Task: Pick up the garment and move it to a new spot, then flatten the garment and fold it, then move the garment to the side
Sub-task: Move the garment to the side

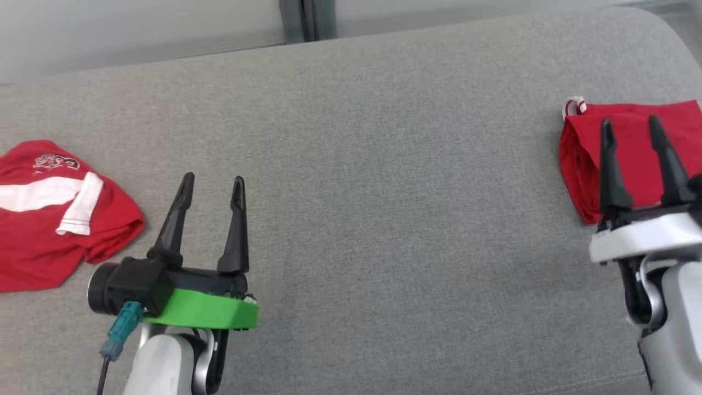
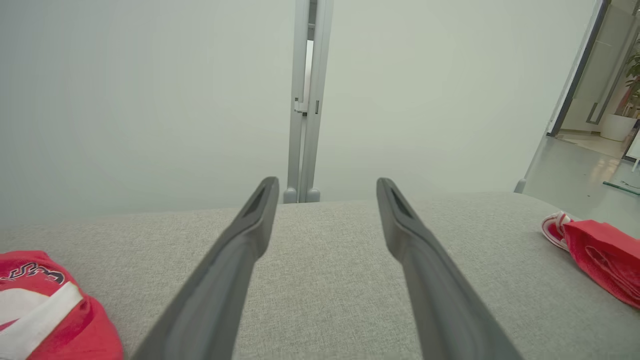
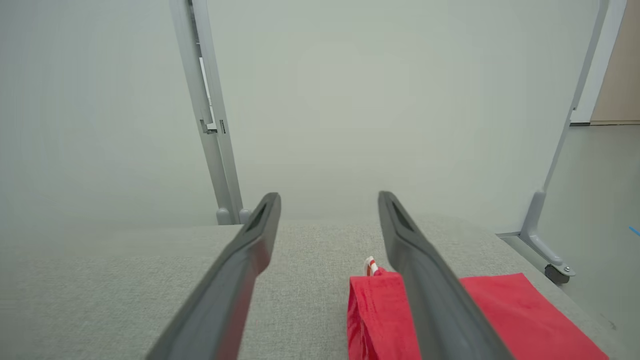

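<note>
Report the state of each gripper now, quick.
Left gripper: open, holding nothing.
Right gripper: open, holding nothing, fingers at the folded red garment.

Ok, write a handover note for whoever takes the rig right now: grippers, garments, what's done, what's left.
Left gripper: open, empty, over the bare grey cushion.
Right gripper: open, empty, poised over the folded red garment at the cushion's right end.
Done: that garment looks folded and set to the side.
Left: the crumpled red-and-white shirt at the left end lies unfolded; probably next.
</note>
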Tool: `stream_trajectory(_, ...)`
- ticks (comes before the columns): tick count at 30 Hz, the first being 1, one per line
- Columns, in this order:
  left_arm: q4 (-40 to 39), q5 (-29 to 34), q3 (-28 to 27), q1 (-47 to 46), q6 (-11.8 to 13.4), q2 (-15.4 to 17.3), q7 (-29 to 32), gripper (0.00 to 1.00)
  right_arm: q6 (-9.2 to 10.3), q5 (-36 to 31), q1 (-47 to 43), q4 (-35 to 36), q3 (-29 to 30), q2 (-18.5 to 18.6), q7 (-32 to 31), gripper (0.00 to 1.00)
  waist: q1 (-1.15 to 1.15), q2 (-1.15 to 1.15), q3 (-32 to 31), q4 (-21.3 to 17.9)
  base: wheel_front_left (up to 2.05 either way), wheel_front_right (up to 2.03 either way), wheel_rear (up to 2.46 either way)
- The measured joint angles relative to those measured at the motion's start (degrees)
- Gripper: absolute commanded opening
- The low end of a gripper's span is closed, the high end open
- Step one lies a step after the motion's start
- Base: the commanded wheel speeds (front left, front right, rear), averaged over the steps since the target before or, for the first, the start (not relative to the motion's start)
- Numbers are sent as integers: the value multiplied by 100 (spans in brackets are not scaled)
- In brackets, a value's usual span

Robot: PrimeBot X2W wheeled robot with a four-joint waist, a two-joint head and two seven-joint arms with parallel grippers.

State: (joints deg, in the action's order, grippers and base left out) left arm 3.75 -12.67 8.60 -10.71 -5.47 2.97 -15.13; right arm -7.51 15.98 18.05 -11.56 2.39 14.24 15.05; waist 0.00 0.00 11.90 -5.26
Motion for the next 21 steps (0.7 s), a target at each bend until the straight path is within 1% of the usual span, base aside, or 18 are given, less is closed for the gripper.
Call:
stream_trajectory(1, 7, -56, 12, 59, 20, -1, 0, 100, -1, -70, -160, 114, -31, -64, 0, 100, 0, 0, -76, 58, 0, 0, 0)
stream_trajectory(3, 25, -93, -2, 188, 98, -14, 1, 100, 3, -36, -462, 300, -48, -335, 0, 100, 0, 0, -218, 176, 0, 0, 0)
stream_trajectory(9, 49, -165, -26, 571, 245, -12, 1, 100, 0, -46, -1101, 809, -157, -777, 1, 100, 0, 0, -564, 450, 0, 0, 0)
stream_trajectory(15, 67, -192, 73, 877, 318, -12, 1, 100, 2, 131, -1407, 1003, -261, -1003, 0, 100, 0, 0, -795, 609, 0, 0, 0)
stream_trajectory(21, 96, -194, 129, 925, 353, -12, 0, 100, 2, 124, -1452, 1005, -314, -1060, 0, 100, 0, 0, -864, 662, 0, 0, 0)
